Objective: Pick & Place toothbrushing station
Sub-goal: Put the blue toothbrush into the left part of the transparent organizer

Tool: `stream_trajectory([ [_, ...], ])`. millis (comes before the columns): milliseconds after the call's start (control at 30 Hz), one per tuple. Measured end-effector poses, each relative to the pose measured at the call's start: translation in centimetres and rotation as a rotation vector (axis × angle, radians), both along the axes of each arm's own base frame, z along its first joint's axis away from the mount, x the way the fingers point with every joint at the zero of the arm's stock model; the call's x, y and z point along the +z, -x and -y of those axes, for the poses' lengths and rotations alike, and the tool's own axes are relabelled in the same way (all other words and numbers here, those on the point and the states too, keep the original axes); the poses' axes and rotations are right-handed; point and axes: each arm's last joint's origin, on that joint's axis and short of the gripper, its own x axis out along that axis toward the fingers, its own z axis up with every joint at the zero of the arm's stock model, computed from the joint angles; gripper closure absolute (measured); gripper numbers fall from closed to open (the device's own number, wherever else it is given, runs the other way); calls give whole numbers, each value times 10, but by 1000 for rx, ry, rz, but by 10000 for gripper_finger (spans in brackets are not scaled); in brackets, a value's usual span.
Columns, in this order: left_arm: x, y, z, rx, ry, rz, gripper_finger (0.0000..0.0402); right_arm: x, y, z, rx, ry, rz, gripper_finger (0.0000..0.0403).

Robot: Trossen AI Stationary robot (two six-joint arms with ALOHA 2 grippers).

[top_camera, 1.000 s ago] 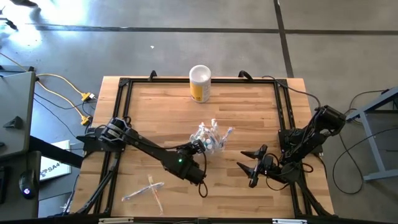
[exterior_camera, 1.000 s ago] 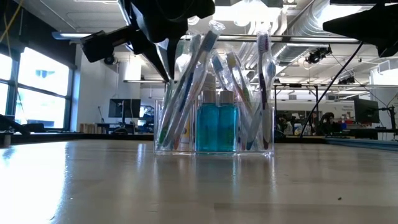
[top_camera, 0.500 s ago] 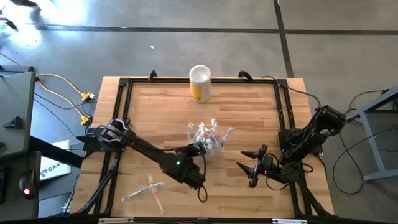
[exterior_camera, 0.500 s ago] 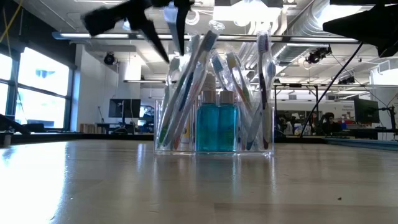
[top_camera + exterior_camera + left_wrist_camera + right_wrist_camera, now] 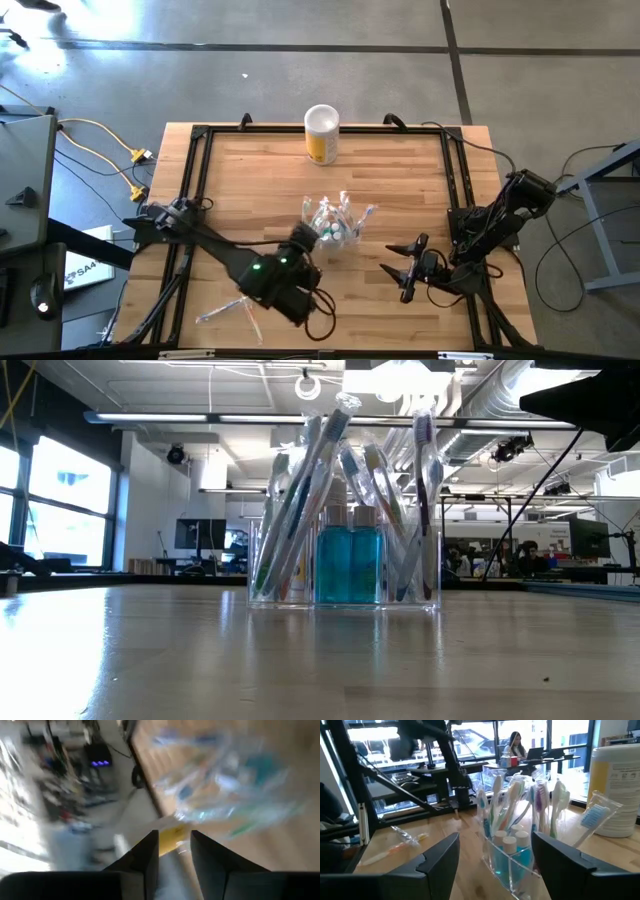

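- The toothbrushing station (image 5: 335, 222), a small clear plastic holder, stands upright near the middle of the wooden desk (image 5: 400, 170), touched by neither hand.
- From desk level, its toothbrushes (image 5: 300, 500) lean outward in a fan, still in clear wrappers, and two small teal bottles with white caps (image 5: 350, 560) stand side by side in the middle compartment.
- The left hand (image 5: 303, 238) is moving high above the desk, higher than the station, on the side toward the near desk edge, and holds nothing. In the left wrist view its two dark fingers (image 5: 145, 855) stand a little apart with only a narrow gap between them; that picture is smeared with motion, the station showing only as a pale blur beyond them.
- The left hand does not appear in the desk-level view.
- The right hand (image 5: 407, 270) waits near the right edge of the desk, well apart from the station. Its fingers (image 5: 440, 852) are spread wide with nothing between them, and the station shows beyond them.
- A yellow canister with a white top (image 5: 321, 134) stands upright at the far edge of the desk, apart from the station.
- Loose wrapped toothbrushes (image 5: 235, 305) lie flat near the near-left corner of the desk.
- A person (image 5: 515, 742) sits at a table in the room behind.
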Motion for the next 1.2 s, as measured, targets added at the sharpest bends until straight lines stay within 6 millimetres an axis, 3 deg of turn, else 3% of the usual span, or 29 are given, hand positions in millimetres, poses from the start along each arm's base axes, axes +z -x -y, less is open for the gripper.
stream_trajectory([
  [133, 24, 9, 9, 157, 421, 214, 295, -2, 0, 0, -1, 24, -16, 163],
  [267, 39, 22, 11, 231, 824, 106, 295, -4, 0, 0, -1, 48, -33, 163],
  [400, 36, 27, 20, 315, 1025, 1, 295, -4, -2, 1, -4, 76, -45, 163],
  [700, 20, 43, 50, 452, 1089, -9, 295, -5, -18, 11, 91, 99, -52, 163],
  [900, -13, 58, 65, 621, 1034, -9, 295, -5, -28, 18, 157, 101, -51, 163],
  [1200, -79, 82, 77, 926, 896, -83, 295, -5, -39, 28, 200, 101, -50, 163],
])
